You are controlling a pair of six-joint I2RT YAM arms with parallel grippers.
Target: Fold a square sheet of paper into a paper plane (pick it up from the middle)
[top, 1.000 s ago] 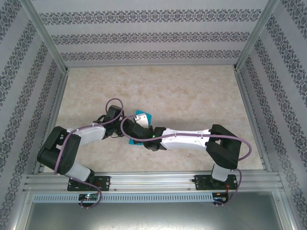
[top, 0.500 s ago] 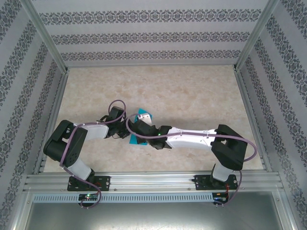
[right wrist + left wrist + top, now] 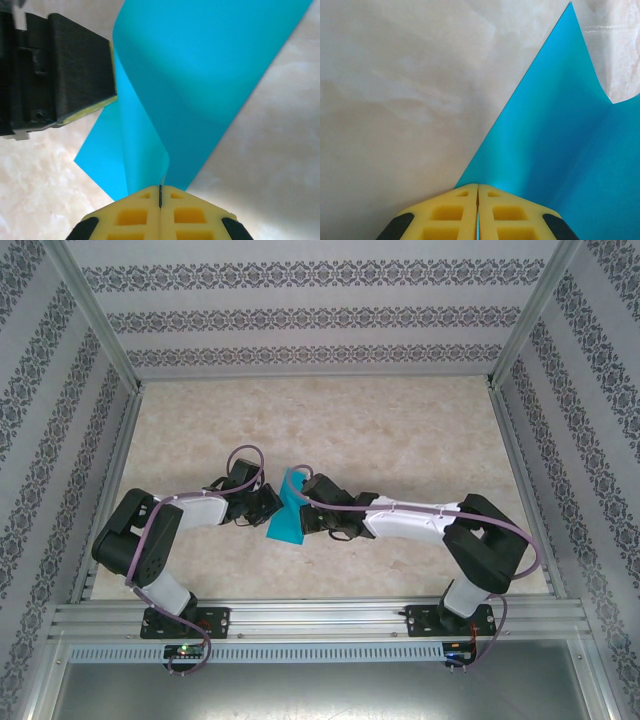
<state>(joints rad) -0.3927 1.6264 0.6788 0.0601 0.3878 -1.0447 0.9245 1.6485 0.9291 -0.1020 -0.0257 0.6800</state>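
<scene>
Beige marbled table [image 3: 400, 440] below, with two arms meeting near its middle. Between them the square sheet of paper [image 3: 286, 524], teal-blue and plain, bent into a curve instead of lying flat, long axis running from the near side toward the far side, one sharp corner pointing up and away. Pinched at its left edge by the left gripper [image 3: 268, 506], yellow fingers [image 3: 455, 215] pressed together on the paper. Pinched at the opposite edge by the right gripper [image 3: 160, 192], closed tight on the sheet as well.

The square sheet of paper [image 3: 287, 520], plain matte teal-blue, stands curled and partly folded near the middle of the surface [image 3: 400, 430].
</scene>
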